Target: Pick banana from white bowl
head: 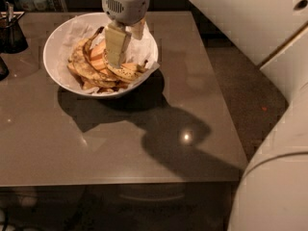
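Here the tool [126, 50] is seen hanging over the bowl [53, 69], entering from the top edge of the view on a grey wrist housing [125, 4]. Its two cream fingers [117, 44] are held apart, released, and nothing is seen clamped between them. The nearer finger is set down among the fruit, with its tip just above the banana [126, 73]. Whether the two touch cannot be told. The farther finger is seen behind it, over the paper [77, 30] at the bowl's back right.

The banana is laid in the right front part of the bowl, yellow and marked with black spots, with one end by the rim. Other fruit is heaped to its left. A long speckled one [79, 64] is curved along the left side, its dark stem pointed up toward the tool, and smoother orange ones [98, 57] are lodged between it and the nearer finger. The crumpled white paper is spread under all of them and folded over the rim at the right.

The bowl is set on the back left part of the counter [120, 148], on which its shadow and the arm's are cast. A dark container [12, 35] is stood at the left edge, apart from the bowl. White robot panels [269, 177] are seen at the right.
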